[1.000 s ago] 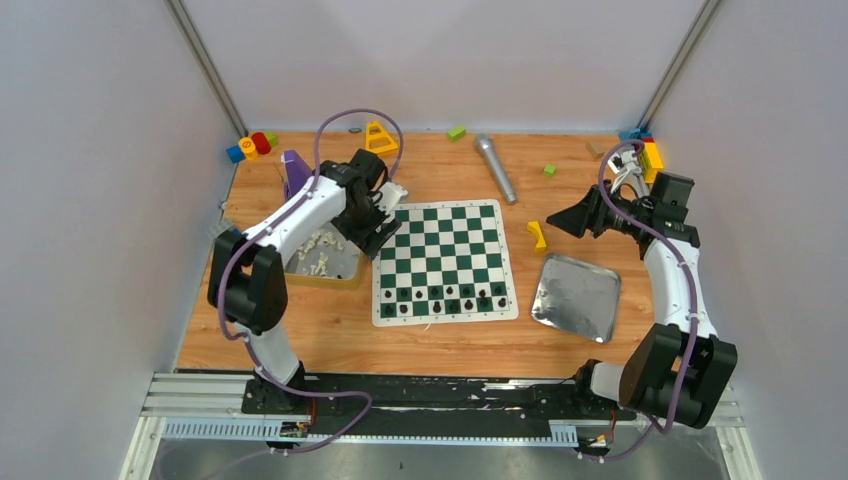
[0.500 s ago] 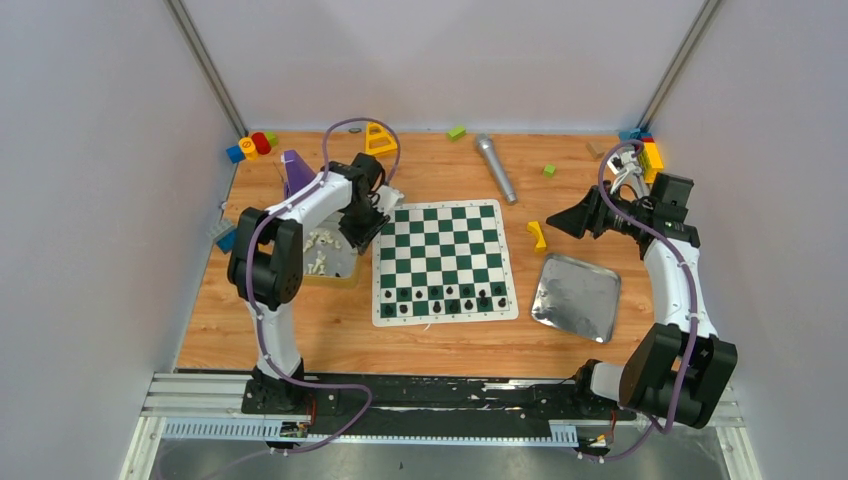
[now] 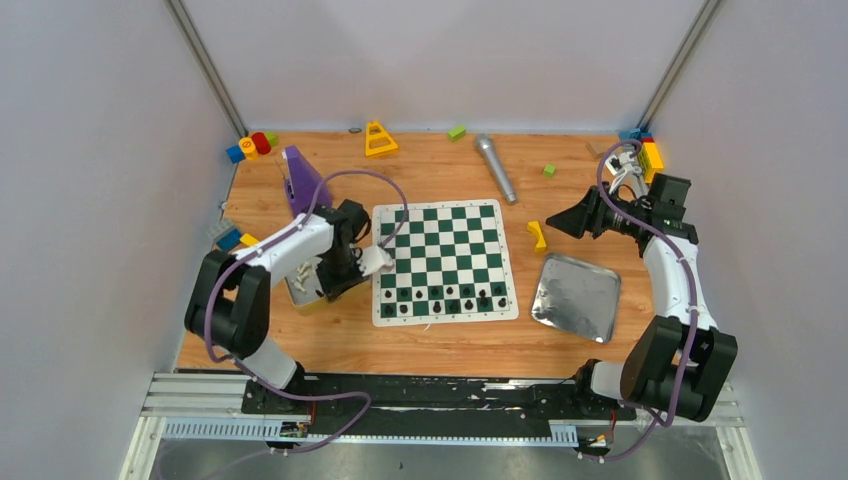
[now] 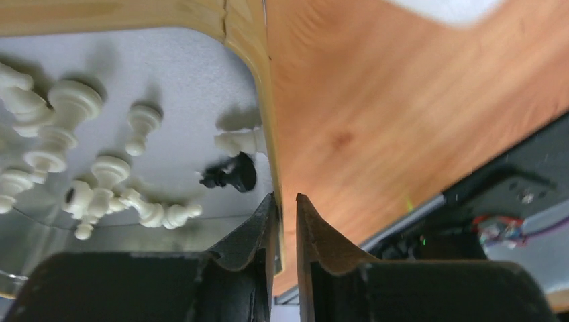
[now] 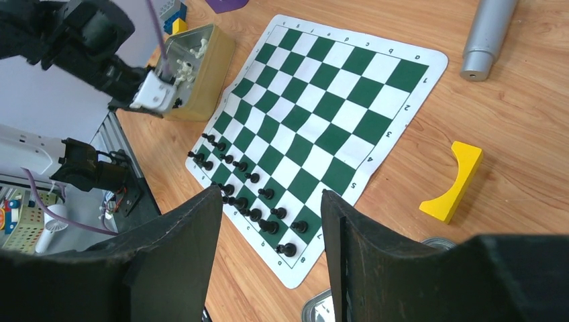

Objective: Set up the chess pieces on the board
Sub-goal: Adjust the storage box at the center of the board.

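Left-wrist view's edge crops white chess pieces [image 4: 15,182].

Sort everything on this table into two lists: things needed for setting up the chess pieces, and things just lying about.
Needed: board, black chess pieces, white chess pieces, tin holding them.
Lying about: microphone, metal tray, yellow arch block, coloured blocks.

A thin green-and-white checkered board [image 3: 445,235] with a white border lies flat mid-table, its far rows bare. On its two nearest rows black pieces [image 3: 453,305] stand upright, perhaps not filling them; the count is hard to read. Just left of it, cream pieces [image 4: 59,137] lie tumbled in a tan box [image 5: 211,77], one black piece [image 4: 231,176] on its side among them.
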Controlling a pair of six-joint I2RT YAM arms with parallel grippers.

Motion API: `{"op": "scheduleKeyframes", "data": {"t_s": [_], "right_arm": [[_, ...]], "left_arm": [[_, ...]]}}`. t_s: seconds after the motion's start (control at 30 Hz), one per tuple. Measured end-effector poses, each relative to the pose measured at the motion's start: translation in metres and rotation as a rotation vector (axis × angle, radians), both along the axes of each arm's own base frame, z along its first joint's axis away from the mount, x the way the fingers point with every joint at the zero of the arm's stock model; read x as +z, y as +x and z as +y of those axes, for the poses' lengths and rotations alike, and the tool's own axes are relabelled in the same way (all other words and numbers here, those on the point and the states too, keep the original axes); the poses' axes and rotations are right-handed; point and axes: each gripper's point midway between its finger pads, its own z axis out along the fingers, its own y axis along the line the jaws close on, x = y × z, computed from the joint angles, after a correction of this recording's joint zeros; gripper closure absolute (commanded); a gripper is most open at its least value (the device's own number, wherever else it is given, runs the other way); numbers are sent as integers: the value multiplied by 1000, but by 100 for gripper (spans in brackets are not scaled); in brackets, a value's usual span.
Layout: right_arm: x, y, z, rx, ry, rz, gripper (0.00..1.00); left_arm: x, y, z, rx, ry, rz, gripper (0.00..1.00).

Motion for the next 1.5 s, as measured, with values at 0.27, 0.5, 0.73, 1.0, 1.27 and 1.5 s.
{"op": "scheduleKeyframes", "data": {"t_s": [0.27,0.5,0.73,1.0,1.27,1.5], "right_arm": [[-4,1,-1,1,1,10,44],[-6,2,-1,2,3,17,44],[-7,2,-1,4,6,22,44],[-14,3,-1,9,16,50,44],[-16,2,0,9,19,62,44],[-19,2,-1,10,22,73,44]], "left_arm": [[10,-53,47,-183,124,3,23],[49,-18,71,39,58,-227,4],[53,25,133,513,22,-301,10],[1,30,136,722,-57,-76,29],[-18,34,132,765,-65,-5,66],[-6,64,145,692,-51,-91,88]]}}
